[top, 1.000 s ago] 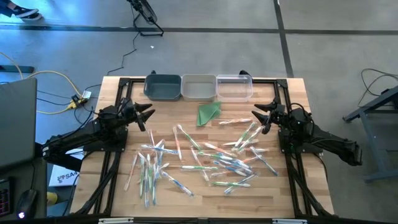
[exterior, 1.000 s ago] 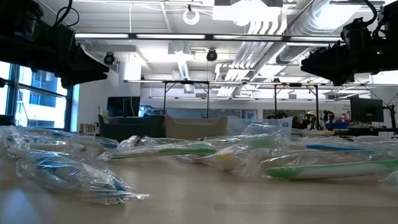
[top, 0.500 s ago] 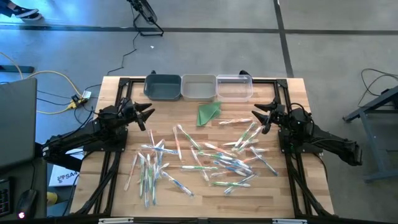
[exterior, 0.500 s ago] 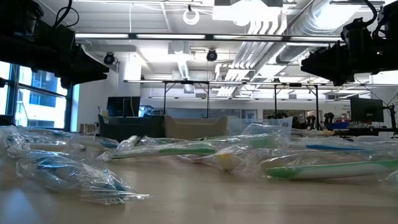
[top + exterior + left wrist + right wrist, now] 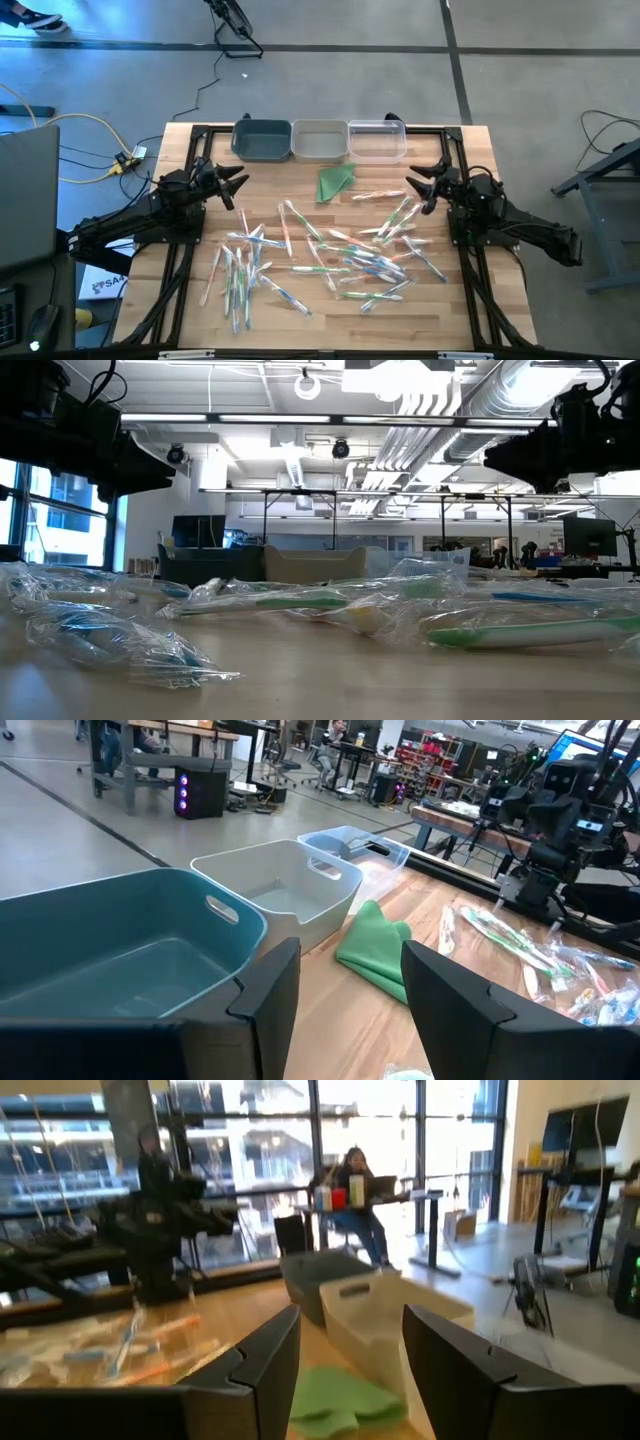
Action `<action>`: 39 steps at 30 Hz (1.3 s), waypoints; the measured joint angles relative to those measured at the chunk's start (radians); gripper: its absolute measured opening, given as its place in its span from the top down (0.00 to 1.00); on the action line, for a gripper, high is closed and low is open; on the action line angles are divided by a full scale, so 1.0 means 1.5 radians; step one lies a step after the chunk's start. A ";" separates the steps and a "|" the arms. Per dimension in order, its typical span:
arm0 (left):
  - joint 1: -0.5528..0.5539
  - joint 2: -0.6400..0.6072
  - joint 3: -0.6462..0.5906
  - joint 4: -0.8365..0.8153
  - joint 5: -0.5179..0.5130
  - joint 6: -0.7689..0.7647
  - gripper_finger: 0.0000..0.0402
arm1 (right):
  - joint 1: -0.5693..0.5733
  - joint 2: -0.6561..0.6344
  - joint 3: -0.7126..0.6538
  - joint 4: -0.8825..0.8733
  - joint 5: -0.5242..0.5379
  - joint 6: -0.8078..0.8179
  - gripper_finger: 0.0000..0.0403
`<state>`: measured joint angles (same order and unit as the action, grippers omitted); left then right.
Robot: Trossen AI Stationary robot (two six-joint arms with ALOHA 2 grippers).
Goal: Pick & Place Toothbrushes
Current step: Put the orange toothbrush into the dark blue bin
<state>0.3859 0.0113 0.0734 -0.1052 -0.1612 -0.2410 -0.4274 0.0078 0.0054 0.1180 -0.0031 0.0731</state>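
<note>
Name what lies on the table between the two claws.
The green cloth, seen in the high view, with bare wood to its left and a wrapped toothbrush to its right, between the left claw and the right claw.

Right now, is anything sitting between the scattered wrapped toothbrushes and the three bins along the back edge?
Only the folded green cloth, lying just in front of the beige middle bin; the wrapped toothbrushes otherwise face bare wood.
</note>
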 joint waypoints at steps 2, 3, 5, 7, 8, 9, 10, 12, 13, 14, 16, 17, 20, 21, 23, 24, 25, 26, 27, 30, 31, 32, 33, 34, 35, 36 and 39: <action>0.000 0.000 0.000 0.001 0.000 0.000 0.57 | 0.000 0.000 0.000 0.028 0.000 0.000 0.57; 0.000 0.000 0.000 0.003 -0.001 0.000 0.57 | 0.000 0.000 0.000 0.044 0.000 -0.004 0.57; 0.000 0.000 -0.001 0.013 -0.001 0.000 0.57 | 0.000 0.000 0.000 0.064 0.000 -0.020 0.57; 0.000 0.000 -0.001 0.029 -0.001 0.002 0.57 | 0.000 0.000 0.000 0.070 -0.002 -0.030 0.57; 0.000 0.000 -0.001 0.037 -0.001 0.006 0.57 | 0.000 0.000 0.000 0.070 -0.006 -0.029 0.57; 0.000 0.000 -0.001 0.043 -0.001 0.013 0.57 | 0.000 0.000 0.000 0.069 -0.013 -0.026 0.57; 0.000 0.000 -0.001 0.048 -0.001 0.020 0.57 | 0.000 0.001 0.000 0.070 -0.018 -0.024 0.57; 0.000 0.000 -0.001 0.058 -0.001 0.030 0.57 | 0.000 0.008 0.000 0.080 -0.010 -0.022 0.57; 0.000 0.000 -0.001 0.062 -0.001 0.036 0.57 | 0.001 0.016 0.000 0.087 0.000 -0.022 0.57; 0.000 0.000 -0.001 0.065 -0.001 0.040 0.57 | 0.001 0.025 0.000 0.092 0.007 -0.026 0.57; 0.000 0.000 -0.001 0.070 -0.002 0.056 0.57 | 0.001 0.045 0.001 0.107 0.017 -0.035 0.57; 0.000 0.000 -0.001 0.070 -0.005 0.063 0.57 | 0.001 0.057 0.002 0.110 0.020 -0.035 0.57; 0.000 0.000 -0.001 0.071 -0.018 0.073 0.57 | 0.001 0.100 0.011 0.104 0.026 -0.033 0.57; 0.000 0.000 -0.001 0.071 -0.020 0.073 0.57 | 0.001 0.119 0.018 0.110 0.026 -0.033 0.57; 0.000 0.000 -0.001 0.072 -0.023 0.071 0.57 | 0.001 0.161 0.033 0.113 0.037 -0.030 0.57; 0.000 0.000 -0.001 0.073 -0.024 0.071 0.57 | 0.001 0.181 0.040 0.109 0.050 -0.029 0.57; 0.000 0.000 -0.001 0.075 -0.024 0.071 0.57 | 0.001 0.203 0.048 0.105 0.058 -0.030 0.57; 0.000 0.000 -0.001 0.078 -0.024 0.071 0.57 | 0.001 0.227 0.058 0.107 0.062 -0.033 0.57; 0.000 0.000 -0.001 0.080 -0.025 0.071 0.57 | 0.002 0.251 0.068 0.111 0.064 -0.034 0.57; 0.000 0.000 -0.001 0.081 -0.025 0.071 0.57 | 0.001 0.327 0.094 0.102 0.071 -0.044 0.57; 0.000 0.000 -0.001 0.081 -0.026 0.071 0.57 | 0.002 0.352 0.103 0.096 0.071 -0.052 0.57; 0.000 0.000 -0.001 0.081 -0.027 0.071 0.57 | 0.001 0.376 0.112 0.090 0.075 -0.059 0.57; 0.000 0.000 -0.001 0.081 -0.029 0.071 0.57 | 0.001 0.398 0.121 0.081 0.085 -0.063 0.57; 0.000 0.000 -0.001 0.081 -0.029 0.071 0.57 | 0.001 0.422 0.130 0.069 0.097 -0.063 0.57; 0.000 0.000 -0.001 0.081 -0.029 0.071 0.57 | 0.001 0.445 0.138 0.055 0.107 -0.063 0.57; 0.000 0.000 -0.001 0.081 -0.029 0.071 0.57 | 0.001 0.469 0.147 0.039 0.108 -0.062 0.57; 0.000 0.000 -0.001 0.081 -0.029 0.071 0.57 | 0.001 0.539 0.179 0.003 0.107 -0.062 0.57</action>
<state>0.3859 0.0116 0.0727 0.0162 -0.2047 -0.1349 -0.4255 0.8161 0.2741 0.1228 0.1571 -0.0204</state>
